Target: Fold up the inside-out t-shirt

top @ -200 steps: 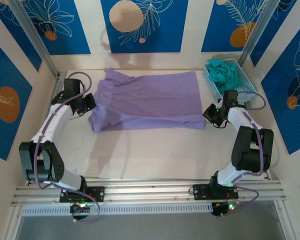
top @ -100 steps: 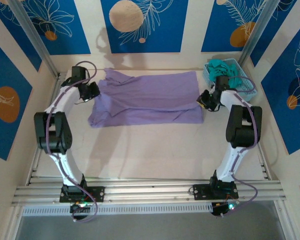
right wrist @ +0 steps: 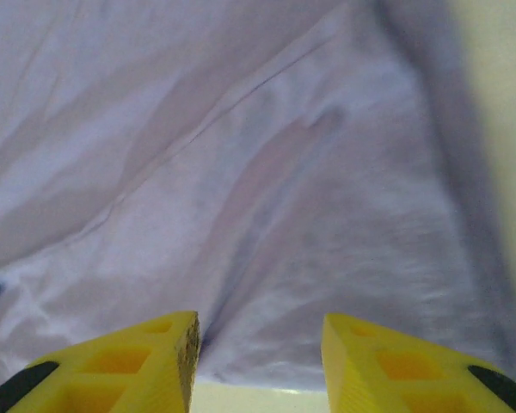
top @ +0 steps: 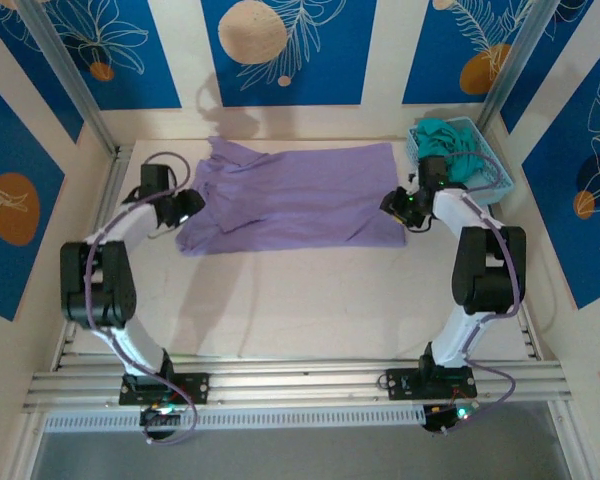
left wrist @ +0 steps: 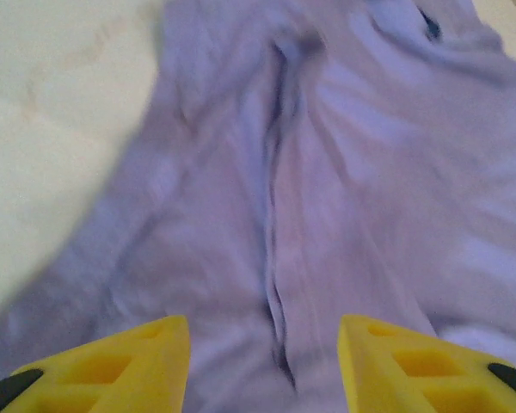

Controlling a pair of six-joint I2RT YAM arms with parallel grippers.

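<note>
The inside-out t-shirt [top: 295,195] lies flat across the back of the table, lavender, folded into a wide band with a sleeve at its left end. My left gripper [top: 192,203] sits at the shirt's left edge and my right gripper [top: 393,203] at its right edge. In the left wrist view the yellow fingers [left wrist: 112,366] stand apart over creased lavender cloth [left wrist: 310,172], with nothing clamped between them. The right wrist view has its yellow fingers [right wrist: 129,357] parted above the shirt's hem [right wrist: 267,215], the cloth lying loose on the table.
A light blue basket [top: 490,165] holding a teal-green garment [top: 445,140] stands at the back right, close behind my right arm. Patterned blue walls and metal posts enclose the table. Bare tabletop [top: 300,300] stretches between the shirt and the arm bases.
Both grippers carried the shirt's near edge back over the garment, then opened and let it go. The shirt now lies narrower front to back.
</note>
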